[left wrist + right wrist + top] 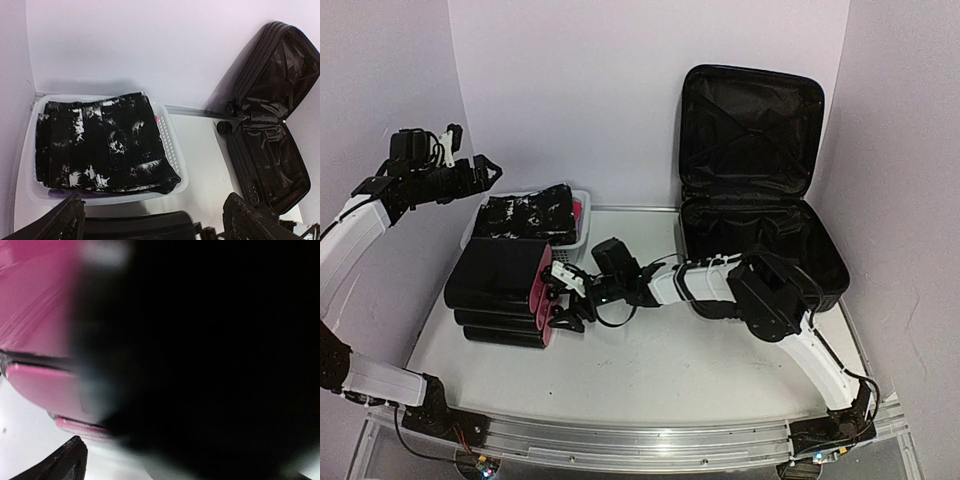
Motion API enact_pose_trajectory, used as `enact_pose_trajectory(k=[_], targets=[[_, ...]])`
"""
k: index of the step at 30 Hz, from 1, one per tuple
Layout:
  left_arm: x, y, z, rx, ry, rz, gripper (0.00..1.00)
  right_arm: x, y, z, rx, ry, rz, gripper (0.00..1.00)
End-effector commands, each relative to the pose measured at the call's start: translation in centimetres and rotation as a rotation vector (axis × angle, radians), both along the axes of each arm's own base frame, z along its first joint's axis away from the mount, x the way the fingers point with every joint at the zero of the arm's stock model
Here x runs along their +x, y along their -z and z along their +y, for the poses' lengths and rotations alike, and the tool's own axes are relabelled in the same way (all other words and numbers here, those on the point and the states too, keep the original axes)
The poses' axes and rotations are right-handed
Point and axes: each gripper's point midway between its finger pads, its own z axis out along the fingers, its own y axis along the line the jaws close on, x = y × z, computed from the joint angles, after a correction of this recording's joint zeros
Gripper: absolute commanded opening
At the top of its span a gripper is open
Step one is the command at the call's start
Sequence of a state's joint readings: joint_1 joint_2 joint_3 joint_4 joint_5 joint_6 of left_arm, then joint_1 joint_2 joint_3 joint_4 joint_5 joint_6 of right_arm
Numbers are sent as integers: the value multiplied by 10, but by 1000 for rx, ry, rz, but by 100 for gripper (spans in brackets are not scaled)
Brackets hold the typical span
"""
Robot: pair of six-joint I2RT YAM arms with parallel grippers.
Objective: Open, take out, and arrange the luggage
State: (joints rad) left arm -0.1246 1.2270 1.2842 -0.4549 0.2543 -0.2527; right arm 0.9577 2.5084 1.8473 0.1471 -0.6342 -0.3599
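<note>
Right tool (560, 297) gaping wide beside cases (500, 285), holding nothing | left tool (488, 170) hanging open, empty | luggage (750, 180) standing open, seemingly emptied | arranging remaining.

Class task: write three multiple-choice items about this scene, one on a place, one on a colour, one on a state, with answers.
1. Where is the white basket? A. left of the luggage B. inside it C. on its lid
2. What colour is the side of the smaller cases facing the luggage? A. green B. pink C. yellow
3. The luggage is: A. shut B. open, lid upright C. overturned
Answers: A, basket stands apart, leftward in the top view; B, pink ends show; B, lining is exposed.
</note>
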Motion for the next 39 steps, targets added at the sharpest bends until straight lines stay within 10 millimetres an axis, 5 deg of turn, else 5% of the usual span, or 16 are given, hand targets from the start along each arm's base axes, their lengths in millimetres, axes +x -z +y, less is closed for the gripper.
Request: enact_pose_trajectory(k=[1,8,13,17,21,27,32,35,39], targets=[[-8,-21,10,38,-39,-82,96,-28,-26,63,134,21,-6,98],[-9,-23,10,36,-38,-87,96,-39,-43,110,224,127,23,98],[-11,-26,10,41,-37,-97,96,-30,-70,95,175,261,6,98],[-13,-30,11,53,-34,-114,97,-8,-79,43,27,440,-21,98],[-16,-34,4,43,9,-132,97,-6,-90,-35,-113,549,-52,98],[-19,-38,-6,24,69,-178,97,9,-104,-192,-416,881,-169,98],[-22,-45,-9,62,98,-237,98,19,-124,-314,-540,1119,9,98],[-21,-46,-5,88,76,-251,97,6,-126,-315,-495,997,117,98],[-16,-50,-2,122,64,-267,98,-3,-120,-244,-396,843,294,98]])
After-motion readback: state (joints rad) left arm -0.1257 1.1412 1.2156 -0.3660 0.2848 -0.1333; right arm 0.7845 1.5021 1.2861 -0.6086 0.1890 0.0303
